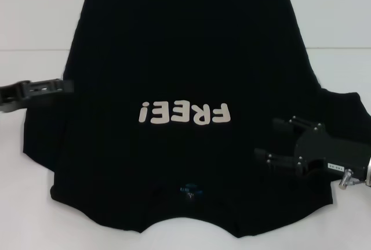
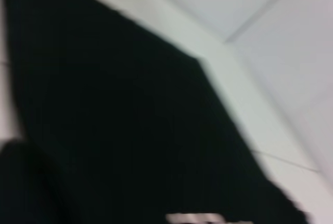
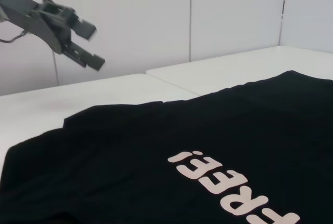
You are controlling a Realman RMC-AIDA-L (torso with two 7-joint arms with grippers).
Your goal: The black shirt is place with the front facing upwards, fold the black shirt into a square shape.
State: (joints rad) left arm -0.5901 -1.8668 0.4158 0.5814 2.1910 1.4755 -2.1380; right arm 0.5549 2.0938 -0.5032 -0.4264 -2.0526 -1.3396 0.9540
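Shirt (image 1: 185,76) lies spread front-up across the white bench (image 1: 35,6), lettering (image 1: 184,112) toward the robot; soft, light cloth, likely best pinched at sleeve edges or hem. White walls behind. Left end effector (image 1: 65,86) hovers at its left edge, right end effector (image 1: 272,140) over the right sleeve, both open, empty.

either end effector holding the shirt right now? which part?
Nothing held. Left end effector is open in the air off the shirt's left edge; right end effector is open over its right sleeve area.
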